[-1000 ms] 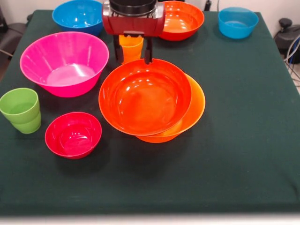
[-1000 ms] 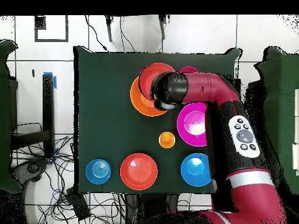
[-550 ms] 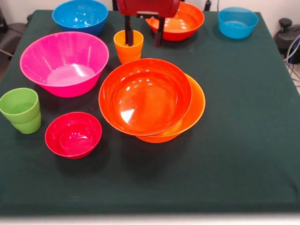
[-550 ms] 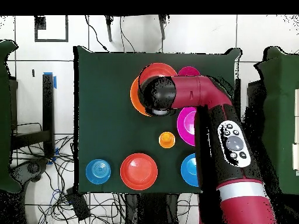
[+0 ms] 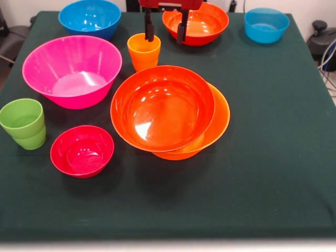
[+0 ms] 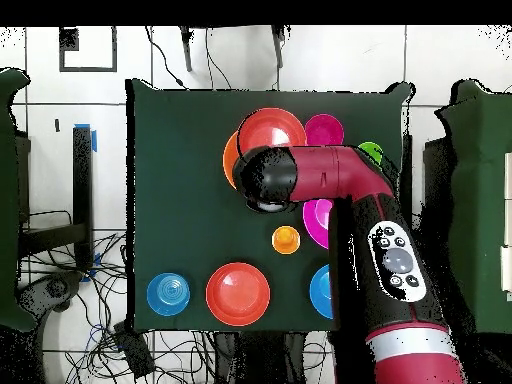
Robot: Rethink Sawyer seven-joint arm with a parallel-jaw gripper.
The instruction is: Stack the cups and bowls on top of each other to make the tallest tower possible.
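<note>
Orange cup (image 5: 144, 51) stands upright on the green table cloth (image 5: 273, 157), just behind the tower (image 5: 169, 112), which we record as a red-orange bowl nested off-centre in the wide orange bowl. We note the gripper (image 5: 165, 30) spread wide and empty above the gap between the cup and the tower.

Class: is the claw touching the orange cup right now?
Apart. The front view shows the open claw raised, its fingers clear of the orange cup.
</note>
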